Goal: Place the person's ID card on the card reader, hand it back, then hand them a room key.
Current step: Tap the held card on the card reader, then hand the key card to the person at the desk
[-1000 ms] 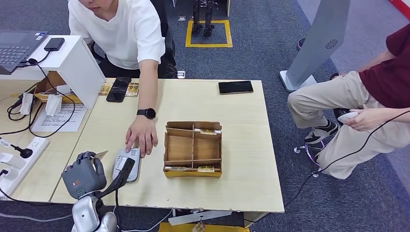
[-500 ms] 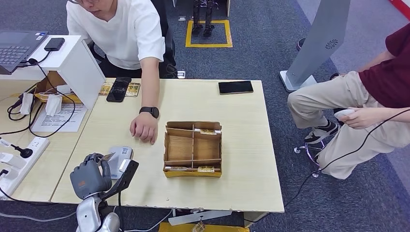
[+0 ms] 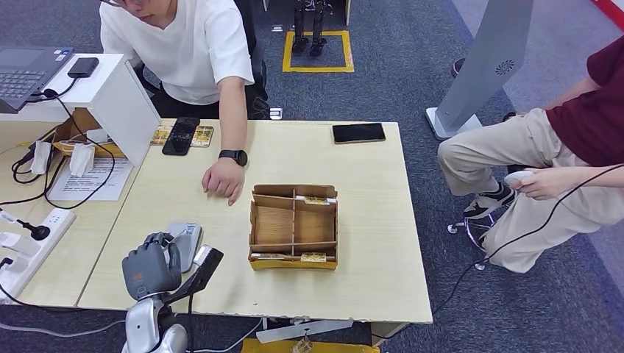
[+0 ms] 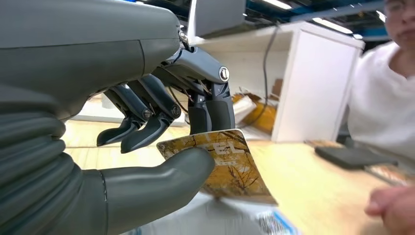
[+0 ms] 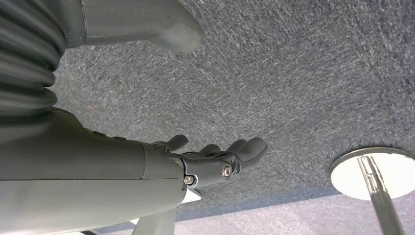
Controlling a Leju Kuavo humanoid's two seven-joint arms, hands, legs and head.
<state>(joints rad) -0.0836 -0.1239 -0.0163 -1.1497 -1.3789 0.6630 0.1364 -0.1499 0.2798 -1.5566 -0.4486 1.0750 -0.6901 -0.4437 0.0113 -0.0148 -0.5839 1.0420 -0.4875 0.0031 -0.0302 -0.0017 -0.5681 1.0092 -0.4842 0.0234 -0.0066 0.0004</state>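
My left hand (image 3: 151, 266) hovers at the table's near left edge, just beside the grey-white card reader (image 3: 188, 240). In the left wrist view its thumb and fingers pinch a yellow-patterned ID card (image 4: 230, 166) just above the card reader (image 4: 230, 220). The person in white rests a hand (image 3: 223, 179) on the table beyond the reader. A cardboard divider box (image 3: 294, 226) at mid-table holds room key cards (image 3: 313, 257) in its edge slots. My right hand (image 5: 210, 159) hangs over the carpet with its fingers loosely apart and holds nothing.
Two black phones (image 3: 358, 132) (image 3: 180, 135) lie at the table's far edge. To the left are a white stand (image 3: 121, 103), a laptop (image 3: 26, 70) and a power strip (image 3: 29, 246) with cables. A second person (image 3: 559, 162) sits at the right.
My left hand has carried the card rightward to the reader's near side. The person's hand has left the reader and drawn back toward their body.
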